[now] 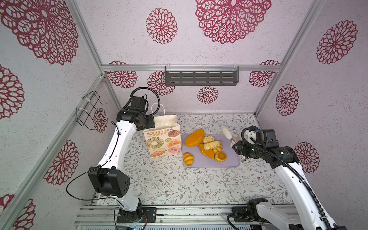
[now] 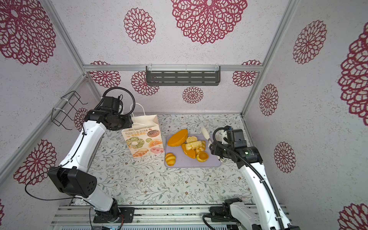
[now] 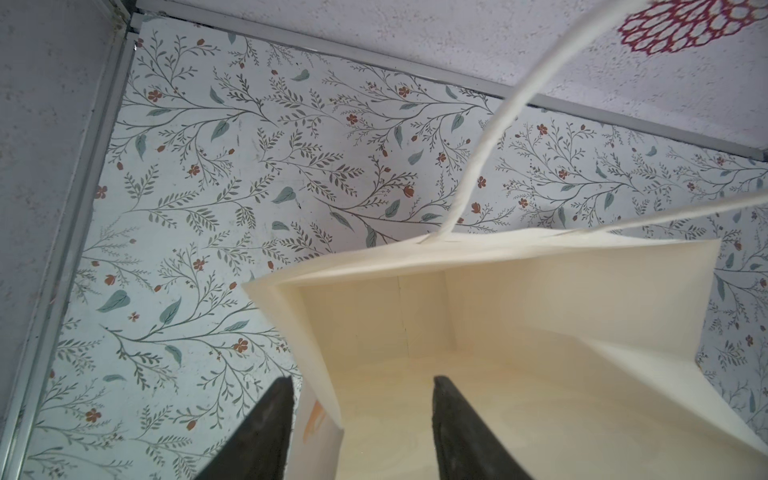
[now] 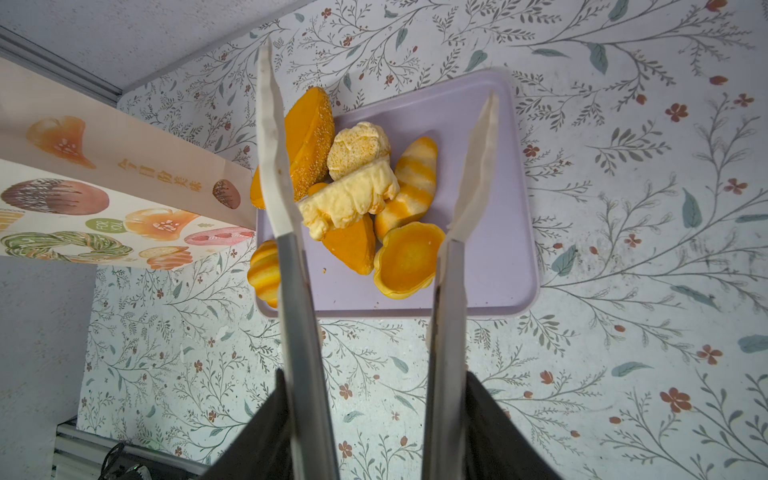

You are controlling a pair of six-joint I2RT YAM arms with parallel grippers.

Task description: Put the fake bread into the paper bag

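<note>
Straddling the rim of the paper bag (image 3: 540, 299) with fingers (image 3: 266, 436) apart, apparently to steady its mouth, the left gripper (image 3: 363, 380) hovers; the right gripper (image 4: 378, 374) clamps tongs (image 4: 291, 291), spread above bread (image 4: 349, 199) heaped on the tray (image 4: 490, 249).

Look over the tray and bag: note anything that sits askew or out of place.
One striped bun hangs over the lilac tray's bag-side edge, apart from the heap; the big orange loaf overhangs its far corner. The paper bag stands upright.

Paper bag (image 1: 162, 143) front: "PRODUCTS IN AUTUMN", orange "BREAD!"; green roundel (image 4: 107, 225): "FOR YOU"; side: Chinese characters.
</note>
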